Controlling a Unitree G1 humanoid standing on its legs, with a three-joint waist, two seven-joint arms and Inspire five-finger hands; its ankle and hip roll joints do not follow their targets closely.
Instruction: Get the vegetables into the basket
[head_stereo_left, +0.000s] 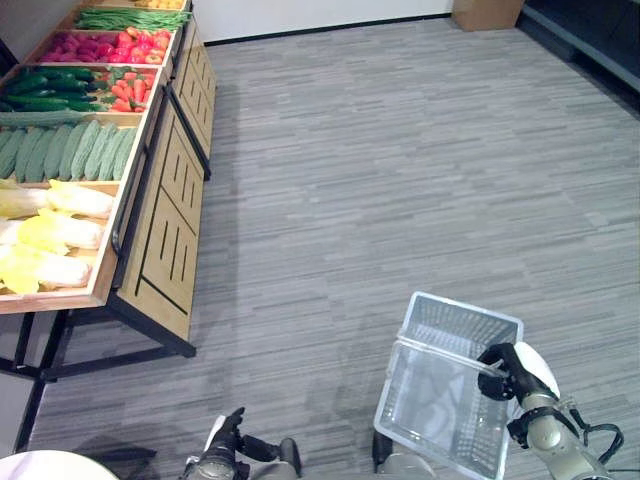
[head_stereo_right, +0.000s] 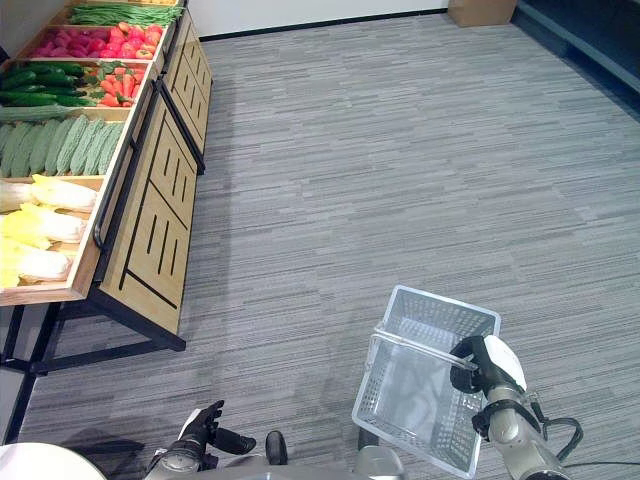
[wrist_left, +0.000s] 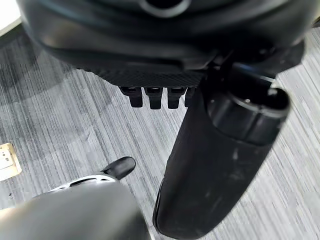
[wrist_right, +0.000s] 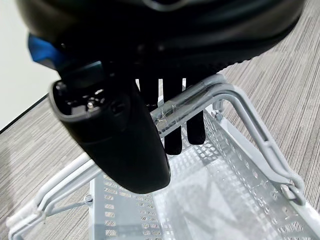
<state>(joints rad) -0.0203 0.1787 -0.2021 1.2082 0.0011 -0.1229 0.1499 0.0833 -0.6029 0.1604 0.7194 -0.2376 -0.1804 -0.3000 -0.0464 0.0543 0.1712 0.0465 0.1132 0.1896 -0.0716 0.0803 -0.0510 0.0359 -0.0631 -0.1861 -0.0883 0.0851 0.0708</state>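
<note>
Basket (head_stereo_left: 450, 385): white plastic, empty, near right, carried off the floor by its handle (wrist_right: 200, 100). Right hand (head_stereo_left: 512, 372): fingers (wrist_right: 172, 125) curled round handle. Left hand (head_stereo_left: 228, 440): near left, low, fingers relaxed, holding nothing. Vegetables (head_stereo_left: 60, 150): far left on wooden display stand (head_stereo_left: 165, 230); cabbages nearest, then cucumbers, carrots, green beans farthest.
</note>
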